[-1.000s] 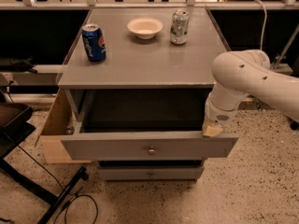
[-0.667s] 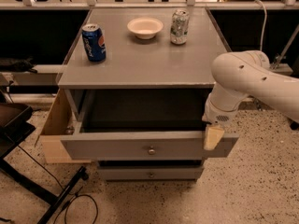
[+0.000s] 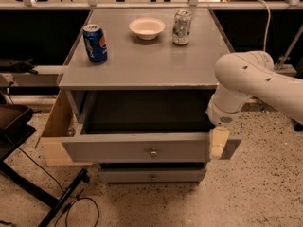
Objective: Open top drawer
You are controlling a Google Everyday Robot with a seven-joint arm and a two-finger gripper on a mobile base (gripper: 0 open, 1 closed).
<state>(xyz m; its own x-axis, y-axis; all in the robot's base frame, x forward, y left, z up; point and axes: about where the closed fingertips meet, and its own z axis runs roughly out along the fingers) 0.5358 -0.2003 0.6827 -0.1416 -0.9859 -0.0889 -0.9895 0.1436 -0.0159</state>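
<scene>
Top drawer is pulled well out of the cabinet. Its grey front stands clear of the frame and the dark inside of the box is open to view. Its round metal knob sits at the centre of the front, with nothing touching it.

Gripper is at the right end of the drawer front, pointing down. Its cream tip overlaps the front's right edge. Can't tell whether it's touching the front or just ahead of it, but it's spread open. The white arm comes in from the right and bends down beside the cabinet's right front corner.

Lower drawer sits under the top one, with its own small knob, and sticks out far less.

On the tabletop:
- blue Pepsi can, upright, left side
- white bowl, rear centre
- silver can, upright, just right of the bowl and not touching it

A wood panel stands against the cabinet's left side. A black stand is at far left, and a cable lies on the speckled floor.
</scene>
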